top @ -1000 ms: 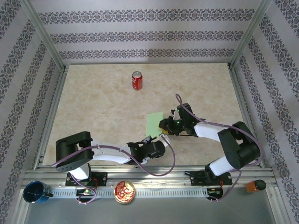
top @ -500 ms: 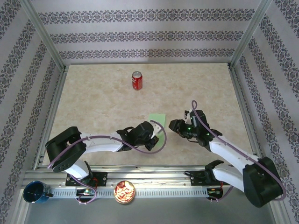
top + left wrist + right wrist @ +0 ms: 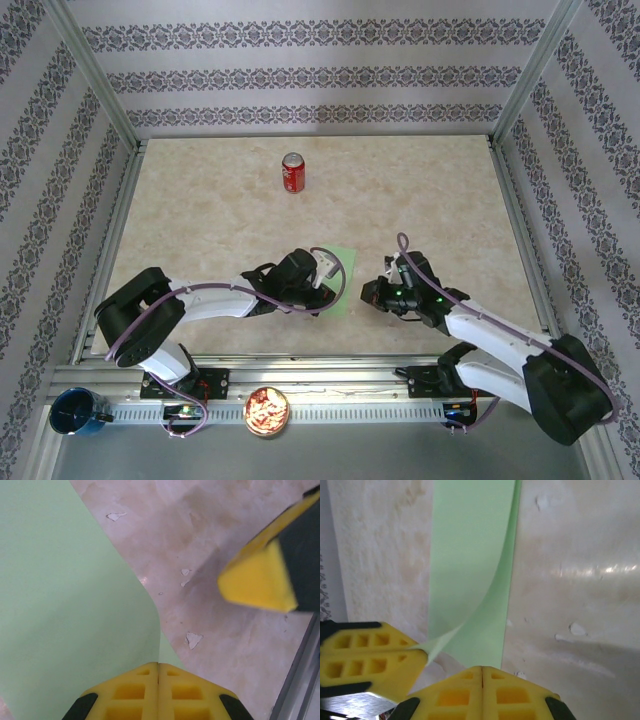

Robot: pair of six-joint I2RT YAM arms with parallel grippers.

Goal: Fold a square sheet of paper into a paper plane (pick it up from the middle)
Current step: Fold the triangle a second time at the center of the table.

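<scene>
The light-green sheet of paper [image 3: 344,290] lies folded into a long strip [image 3: 470,550] on the marbled table, near its front edge. My left gripper [image 3: 325,272] is shut on a corner of the strip's upper layer and holds it curled up off the lower layer [image 3: 75,605]. In the right wrist view the left fingers [image 3: 367,657] show with that lifted corner pinched between them. My right gripper [image 3: 370,293] hovers just right of the strip, its jaws [image 3: 481,672] shut with nothing between them. One right finger [image 3: 260,577] appears in the left wrist view.
A red can [image 3: 292,172] stands upright at the back middle of the table. The metal frame rail [image 3: 330,362] runs along the near edge just in front of both grippers. A blue cup [image 3: 78,412], a small bowl [image 3: 266,411] and an orange object [image 3: 545,398] sit below the rail.
The left gripper stayed nearly in place, shut on the strip's corner. The right gripper left the paper, swung right, then came back toward the front.
</scene>
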